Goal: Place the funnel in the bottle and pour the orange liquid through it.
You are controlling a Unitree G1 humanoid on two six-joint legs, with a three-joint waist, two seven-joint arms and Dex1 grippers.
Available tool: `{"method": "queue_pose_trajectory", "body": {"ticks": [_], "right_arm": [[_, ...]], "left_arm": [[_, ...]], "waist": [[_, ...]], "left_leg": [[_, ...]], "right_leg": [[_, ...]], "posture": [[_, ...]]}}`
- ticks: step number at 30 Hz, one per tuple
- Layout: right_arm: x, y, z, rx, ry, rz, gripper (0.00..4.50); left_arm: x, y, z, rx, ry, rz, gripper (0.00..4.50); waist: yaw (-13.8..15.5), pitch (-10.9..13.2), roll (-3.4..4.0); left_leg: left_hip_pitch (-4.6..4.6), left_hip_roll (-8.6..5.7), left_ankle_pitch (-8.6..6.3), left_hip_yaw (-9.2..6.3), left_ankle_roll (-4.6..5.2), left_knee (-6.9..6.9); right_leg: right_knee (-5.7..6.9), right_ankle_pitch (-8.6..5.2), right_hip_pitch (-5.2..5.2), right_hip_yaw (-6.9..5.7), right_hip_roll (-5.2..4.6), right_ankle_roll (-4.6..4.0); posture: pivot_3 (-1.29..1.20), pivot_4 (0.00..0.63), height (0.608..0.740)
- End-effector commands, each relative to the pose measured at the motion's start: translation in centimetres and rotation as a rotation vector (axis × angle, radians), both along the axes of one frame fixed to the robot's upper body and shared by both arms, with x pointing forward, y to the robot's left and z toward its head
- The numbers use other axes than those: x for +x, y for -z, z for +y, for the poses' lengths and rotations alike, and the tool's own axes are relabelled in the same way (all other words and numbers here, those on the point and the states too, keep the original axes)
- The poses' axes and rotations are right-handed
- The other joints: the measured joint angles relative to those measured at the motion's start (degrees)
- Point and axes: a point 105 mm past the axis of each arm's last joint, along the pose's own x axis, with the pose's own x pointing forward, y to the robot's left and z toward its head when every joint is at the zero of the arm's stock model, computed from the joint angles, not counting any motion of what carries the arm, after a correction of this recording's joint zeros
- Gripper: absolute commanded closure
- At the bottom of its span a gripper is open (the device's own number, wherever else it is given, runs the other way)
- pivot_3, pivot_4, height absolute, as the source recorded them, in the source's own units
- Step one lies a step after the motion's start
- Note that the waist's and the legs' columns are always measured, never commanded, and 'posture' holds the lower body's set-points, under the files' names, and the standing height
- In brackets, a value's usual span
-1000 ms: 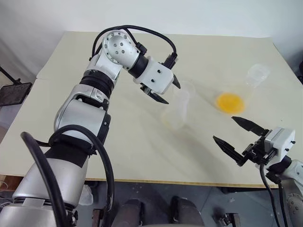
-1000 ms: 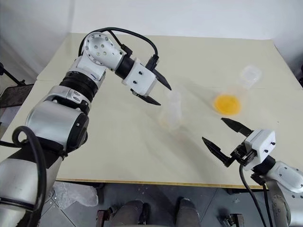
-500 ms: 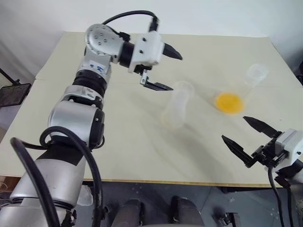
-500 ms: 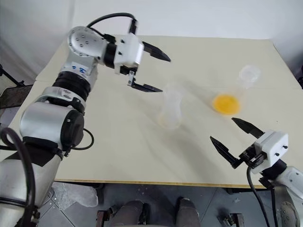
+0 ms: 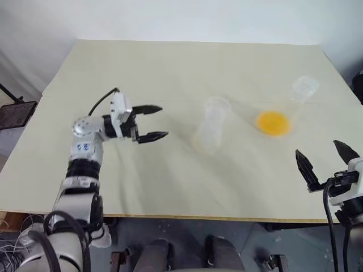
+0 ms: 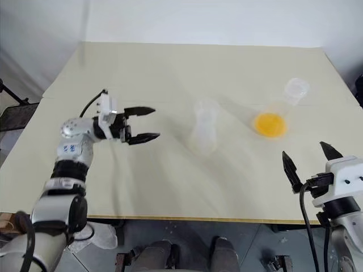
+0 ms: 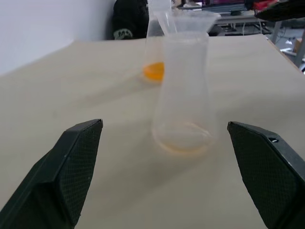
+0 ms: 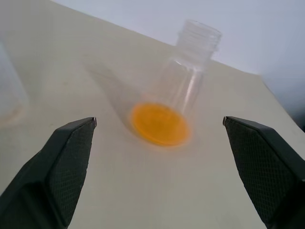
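So funnel [image 7: 188, 20] sat seated in the bottle [image 5: 211, 131], hence left gripper [image 5: 153, 121] empty, jaws wide; right gripper [image 5: 323, 161], jaws wide and empty, faced the orange liquid [image 5: 274, 122].

Clear, seemingly plastic bottle [image 7: 183, 90] on a matt table [image 5: 170, 73].

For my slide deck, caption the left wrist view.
Open left gripper faces the clear bottle with funnel on top; orange liquid behind.

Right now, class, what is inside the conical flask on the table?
A shallow round pool of orange liquid lies at the bottom of the flask. The clear walls cover nothing, and the rest of the flask looks empty up to its open neck.
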Motion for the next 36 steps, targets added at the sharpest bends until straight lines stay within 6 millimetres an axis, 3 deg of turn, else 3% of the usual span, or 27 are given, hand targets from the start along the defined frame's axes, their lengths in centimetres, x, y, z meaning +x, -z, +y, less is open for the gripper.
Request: {"method": "queue_pose_trajectory", "body": {"ticks": [1,4,9,25,30,36], "right_arm": [[-0.2,-1.2,-0.6,-0.023,0.069,-0.03,0.0],[1.3,-1.0,-1.6,-0.02,0.07,-0.007,0.0],[4.3,-1.4,-3.5,-0.015,0.082,0.008,0.0],[12.5,-3.0,-4.9,0.096,-0.05,-0.03,0.0],[13.8,-4.6,-4.4,0.147,-0.118,-0.074,0.0],[14.3,-5.0,-3.3,0.147,-0.189,-0.07,0.0]], "left_arm": [[-1.3,-0.5,0.2,-0.01,-0.005,-0.015,0.04],[-2.4,0.1,-0.3,-0.016,0.012,-0.009,0.04],[-2.7,-0.6,-0.1,-0.036,-0.01,-0.044,0.04],[-3.2,-0.5,-1.0,-0.025,-0.02,-0.058,0.04],[-3.6,-0.7,-1.1,-0.029,-0.029,-0.06,0.04],[-3.8,-0.8,-1.1,-0.032,-0.041,-0.059,0.04]], "waist": [[0.2,0.0,0.0],[0.15,0.0,-0.01],[0.02,-0.05,0.05],[-0.32,-0.05,0.05],[-0.81,-0.05,0.06],[-0.86,-0.05,0.06]], "left_leg": [[0.0,-0.01,0.0,-0.01,0.0,0.02],[0.01,-0.04,0.0,-0.02,0.0,0.09],[0.07,-0.07,0.01,0.02,0.02,0.06],[0.05,-0.06,0.02,0.08,0.02,0.0],[0.05,-0.05,0.02,0.06,0.02,-0.01],[0.03,-0.04,0.02,0.03,0.02,0.0]], "right_leg": [[0.0,0.0,0.02,0.01,0.0,0.0],[-0.02,0.0,0.08,0.04,0.0,0.0],[-0.01,-0.01,0.08,0.09,-0.02,-0.01],[-0.04,-0.01,0.06,0.03,-0.04,-0.01],[-0.05,-0.01,0.05,0.02,-0.04,-0.01],[-0.05,-0.01,0.06,0.01,-0.04,-0.01]], "posture": [[0.0,0.15,0.74],[0.0,0.15,0.74],[0.0,0.15,0.74],[0.0,0.15,0.74],[0.0,0.15,0.74],[0.0,0.15,0.74]]}}
